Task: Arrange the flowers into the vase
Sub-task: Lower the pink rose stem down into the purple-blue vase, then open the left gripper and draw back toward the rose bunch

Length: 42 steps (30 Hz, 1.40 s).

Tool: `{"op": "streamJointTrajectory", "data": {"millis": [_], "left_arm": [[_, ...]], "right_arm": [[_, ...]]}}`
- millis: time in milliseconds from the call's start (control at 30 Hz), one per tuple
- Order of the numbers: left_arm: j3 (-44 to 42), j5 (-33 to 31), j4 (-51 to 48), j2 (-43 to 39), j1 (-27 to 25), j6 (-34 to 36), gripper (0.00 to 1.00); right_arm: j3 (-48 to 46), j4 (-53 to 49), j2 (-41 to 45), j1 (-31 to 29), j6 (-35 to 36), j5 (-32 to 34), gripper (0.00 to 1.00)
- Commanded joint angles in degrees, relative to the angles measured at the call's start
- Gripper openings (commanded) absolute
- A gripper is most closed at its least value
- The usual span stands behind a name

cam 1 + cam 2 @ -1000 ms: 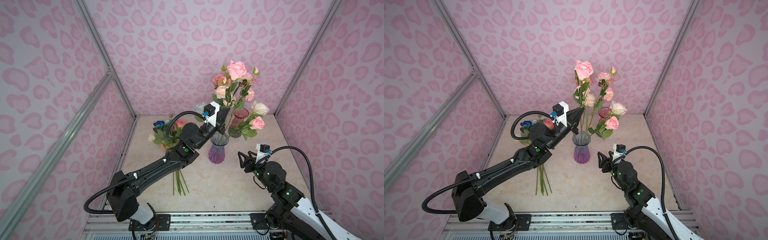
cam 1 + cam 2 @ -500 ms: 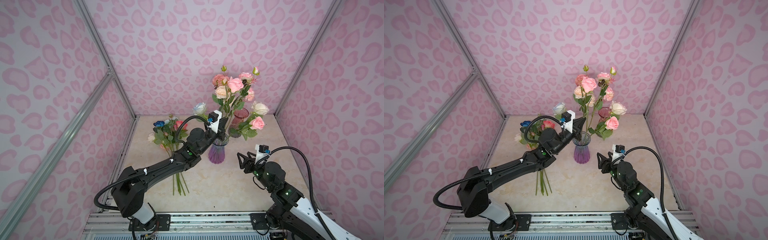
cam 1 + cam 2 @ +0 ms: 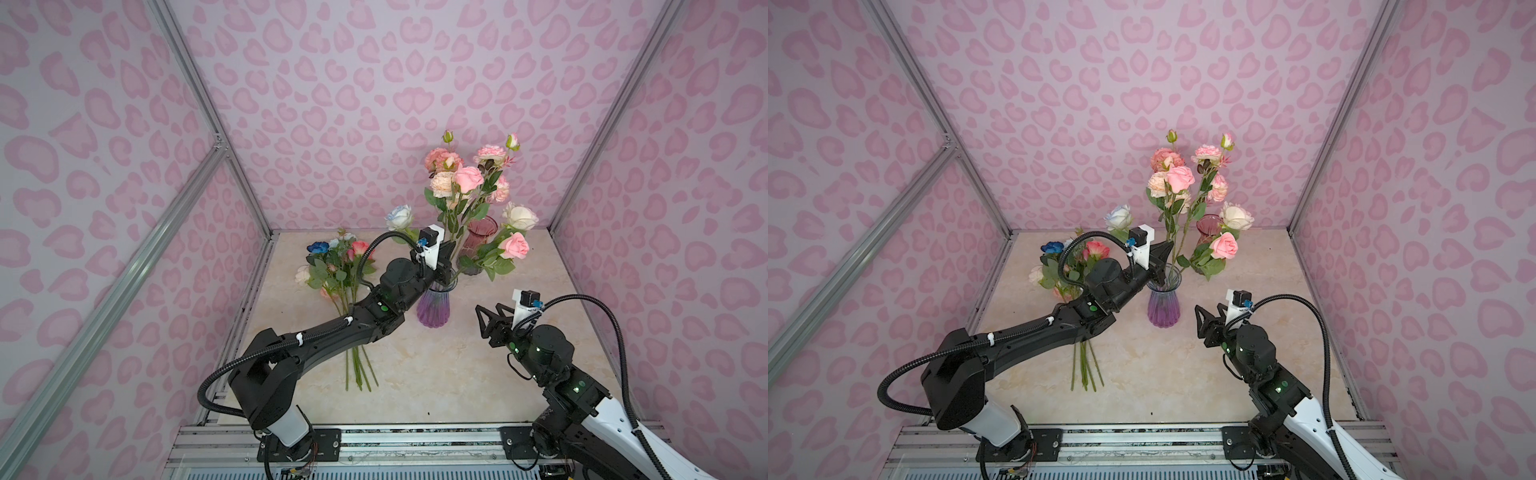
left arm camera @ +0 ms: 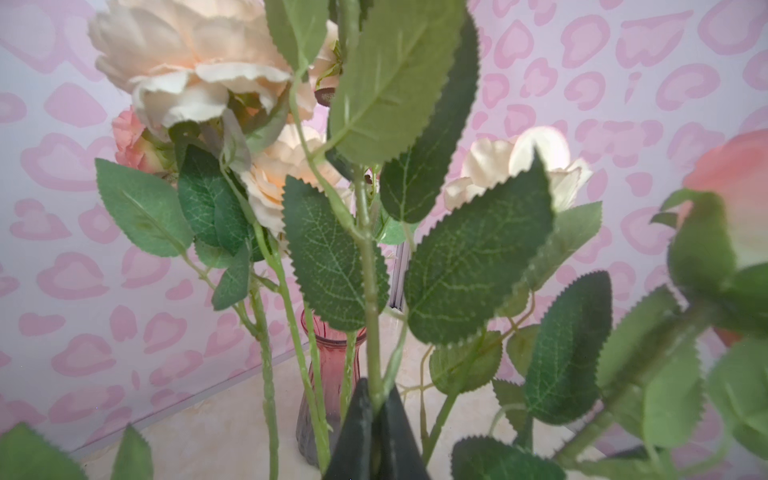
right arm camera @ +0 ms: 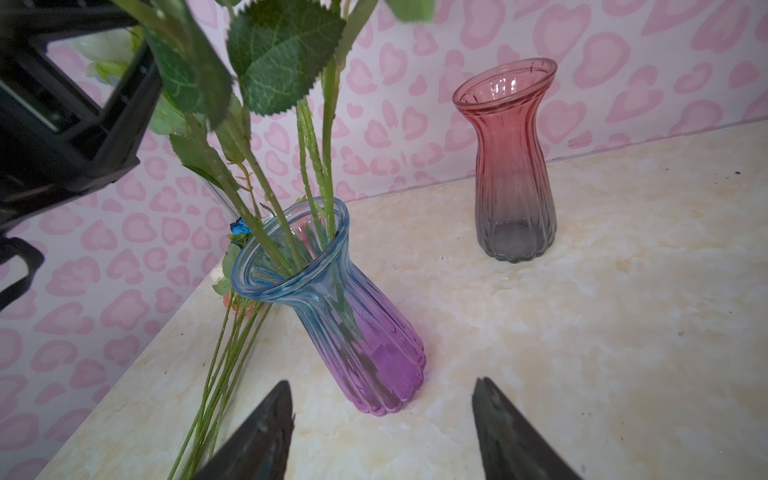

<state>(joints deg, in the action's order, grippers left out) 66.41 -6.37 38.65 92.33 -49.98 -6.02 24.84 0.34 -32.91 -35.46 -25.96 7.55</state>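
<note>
- While pinching shut on one rose stem (image 4: 370,270), holding it with the left claw (image 4: 376,399) just above the purple vase (image 3: 433,309), among flowers (image 3: 442,160) standing inside.
- Probably needing a gentle letting-go next, then fetching from the bunch (image 3: 332,266) lying far left.
- Keeping the right claw (image 5: 382,395) wide open, empty, near right.
- Minding the glass rim (image 5: 266,286) and the red vase (image 3: 478,245) behind; leaving bare table (image 3: 436,374) in front.

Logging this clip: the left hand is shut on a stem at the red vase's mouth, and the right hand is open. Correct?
Wrong vase: the left hand is shut on a stem at the mouth of the purple vase, as a top view shows; the right wrist view shows the red vase empty. The right hand is open.
</note>
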Motion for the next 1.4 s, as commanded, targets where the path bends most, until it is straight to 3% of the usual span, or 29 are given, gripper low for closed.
{"op": "streamJointTrajectory", "data": {"millis": [0,300,433,533,900,1033,1367], "left_arm": [[-0.9,-0.48,0.08,0.13,-0.04,-1.3,0.09],[-1.35,0.84,-2.76,-1.28,-0.03,-2.23,0.31],[-1.55,0.44,-3.79,-3.15,-0.06,-2.32,0.35],[-1.61,0.05,-4.97,-4.6,-0.03,-2.41,0.53],[2.33,-2.03,-10.98,-1.12,-0.03,-3.02,0.56],[9.19,-2.99,-24.03,1.05,-0.05,-3.47,0.57],[14.49,-3.59,-43.41,-0.12,-0.02,-8.84,0.6]], "right_arm": [[0.04,0.06,0.11,0.09,0.29,0.44,0.69],[-0.14,-0.16,0.13,0.13,0.05,0.42,0.7],[0.11,0.11,0.13,0.13,0.07,0.39,0.7],[0.81,-0.18,-0.23,0.13,0.24,0.37,0.7],[1.92,-0.37,-1.11,0.13,-0.12,0.1,0.69],[2.1,-1.35,0.03,0.13,0.24,0.7,0.69],[2.05,-1.02,0.05,0.13,0.19,0.61,0.69]]}}
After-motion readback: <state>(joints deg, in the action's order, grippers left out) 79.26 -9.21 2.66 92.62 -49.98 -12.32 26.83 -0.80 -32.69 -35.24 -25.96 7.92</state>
